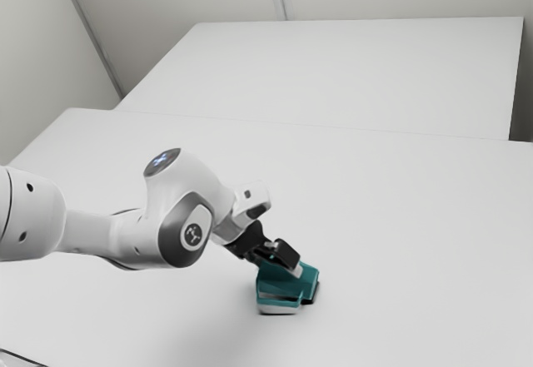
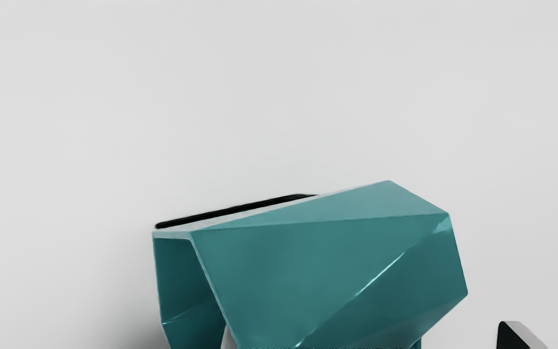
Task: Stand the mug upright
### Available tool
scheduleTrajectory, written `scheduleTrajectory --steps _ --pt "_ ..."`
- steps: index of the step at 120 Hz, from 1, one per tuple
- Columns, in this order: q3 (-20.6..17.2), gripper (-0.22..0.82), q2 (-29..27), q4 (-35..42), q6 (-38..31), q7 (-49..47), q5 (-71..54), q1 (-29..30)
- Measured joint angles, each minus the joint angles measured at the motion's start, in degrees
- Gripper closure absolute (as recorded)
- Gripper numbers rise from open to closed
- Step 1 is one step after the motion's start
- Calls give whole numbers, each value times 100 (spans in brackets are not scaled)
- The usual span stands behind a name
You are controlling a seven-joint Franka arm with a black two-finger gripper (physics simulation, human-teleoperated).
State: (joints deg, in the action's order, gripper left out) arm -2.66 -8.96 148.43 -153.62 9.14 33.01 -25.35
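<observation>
A teal, faceted mug (image 1: 285, 285) lies on its side on the table, with my gripper (image 1: 293, 269) over it from the upper left of the exterior view. In the wrist view the mug (image 2: 317, 271) shows its open mouth at one end. My gripper (image 2: 372, 338) is open there: one fingertip (image 2: 516, 334) stands off beyond the mug's far end, with table visible between them. A grey sliver at the mouth's edge looks like the other fingertip, partly hidden by the mug wall. The mug's lower part is cut off.
The white table (image 1: 400, 242) extends around the mug. A second white tabletop (image 1: 333, 71) lies behind it, with pale walls beyond. A dark cable (image 1: 21, 357) shows at the exterior view's lower left corner.
</observation>
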Motion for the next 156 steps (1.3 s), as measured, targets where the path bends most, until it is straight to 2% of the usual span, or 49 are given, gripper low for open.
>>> scheduleTrajectory --steps 39,66,91,136,156 --pt "-189 38 -32 -345 40 -9 -22 0" --pt "-428 51 -25 -382 92 -163 -8 -5" --pt "-503 69 -48 -391 113 -339 3 0" --pt "-497 77 -252 -477 313 -593 -77 4" --pt "-220 78 -482 -470 834 -708 -202 37"
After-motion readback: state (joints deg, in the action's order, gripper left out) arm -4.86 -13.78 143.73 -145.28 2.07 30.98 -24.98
